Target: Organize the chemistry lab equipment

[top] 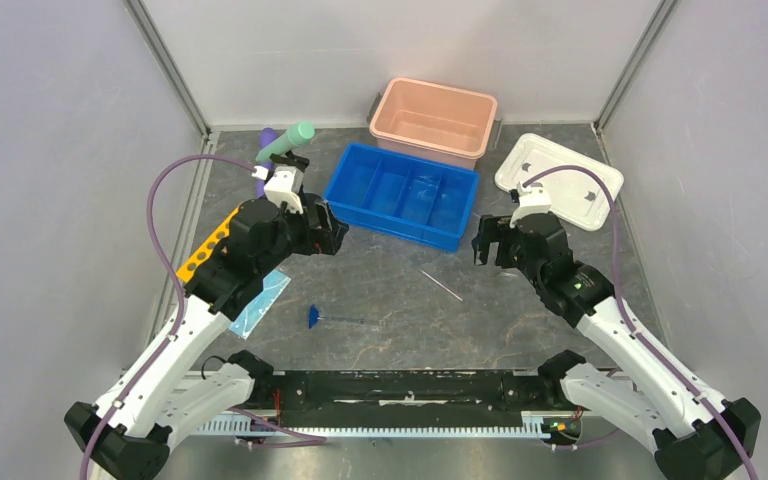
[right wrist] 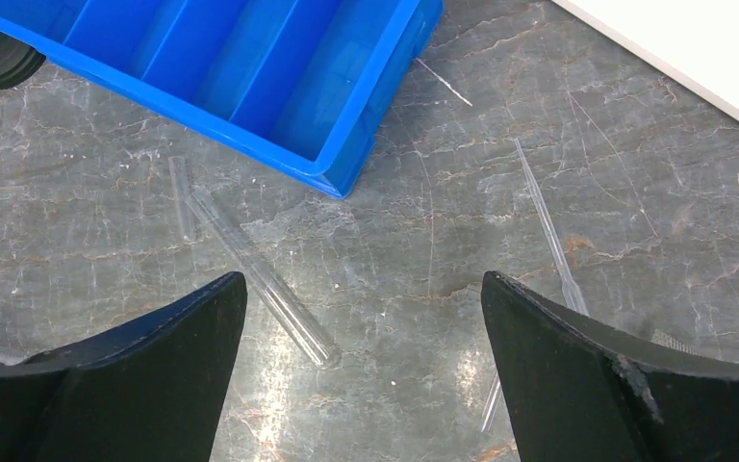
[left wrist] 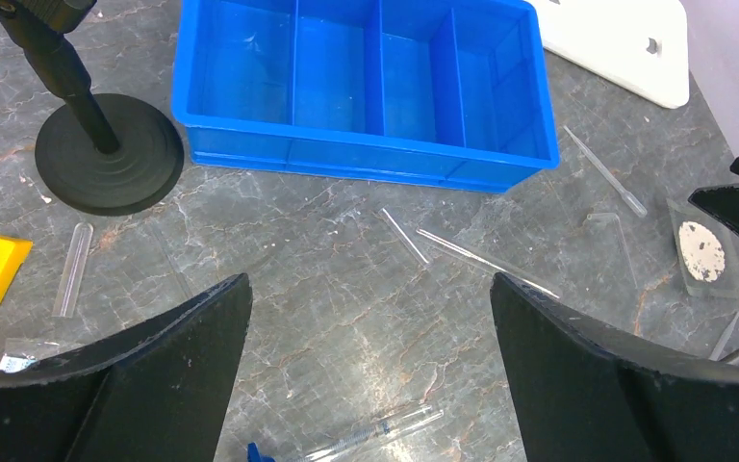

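Left tool and right tool, nearest the lenses, both released and grasping nothing, jaws spread wide above the surface. The equipment all lies outside the tray, so sorting seems not yet begun.

- **Stand:** just left of the tray, apparently clamping the green tube up high. It is probably top-heavy, and the left arm beside it could knock it over.
- **Rack and mask:** partly under that arm, where a low sweep may drag them.
- **Clear tube:** beneath the right tool, near the tray's corner. It is round and hard to see, so it is likely to roll or slip from the pads.
- **Pipette, rod, funnel:** thin and lying flat, so closing jaws may scrape the surface or miss.
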